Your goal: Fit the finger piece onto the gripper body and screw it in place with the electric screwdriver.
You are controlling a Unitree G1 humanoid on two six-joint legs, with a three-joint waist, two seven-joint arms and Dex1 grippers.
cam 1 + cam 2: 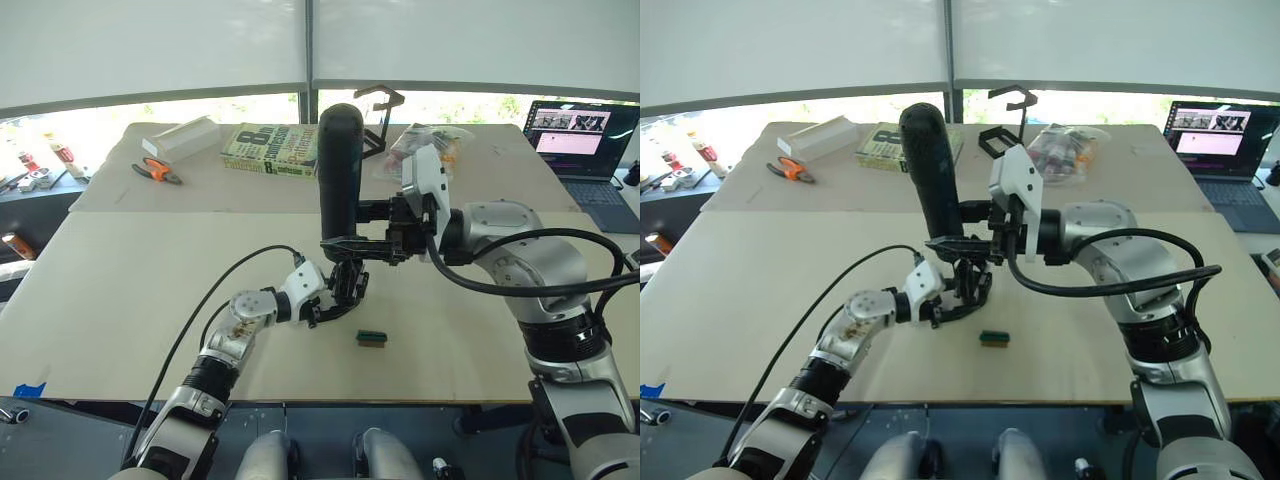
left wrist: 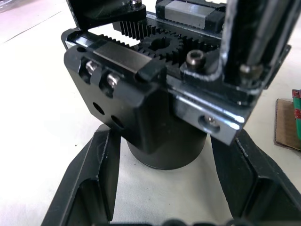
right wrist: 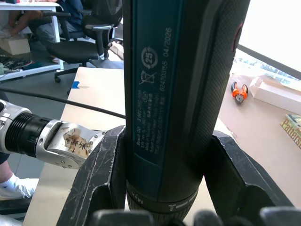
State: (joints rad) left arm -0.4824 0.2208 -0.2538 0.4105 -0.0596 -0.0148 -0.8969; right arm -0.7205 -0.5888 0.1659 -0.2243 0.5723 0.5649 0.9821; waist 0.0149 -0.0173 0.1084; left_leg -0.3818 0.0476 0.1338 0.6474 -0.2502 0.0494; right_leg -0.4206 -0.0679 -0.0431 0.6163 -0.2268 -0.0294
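The gripper body [image 2: 141,113] is a small black block with a round base, gear teeth and silvery screws. It stands on the near table, and my left gripper [image 1: 343,292] is shut around its base, one finger on each side. The electric screwdriver [image 1: 340,165], a thick black cylinder, is upright with my right gripper [image 1: 347,246] shut on its lower end. Its dark tip [image 2: 251,37] comes down onto the body's top at one side. I cannot tell the finger piece apart from the body's black parts.
A small green-and-brown block [image 1: 371,338] lies on the table in front of the gripper body, a little to the right. On the far table are a book [image 1: 272,148], a white box [image 1: 180,138], orange pliers [image 1: 157,172], a black wire stand [image 1: 380,108], a plastic bag [image 1: 432,140] and a laptop [image 1: 580,140].
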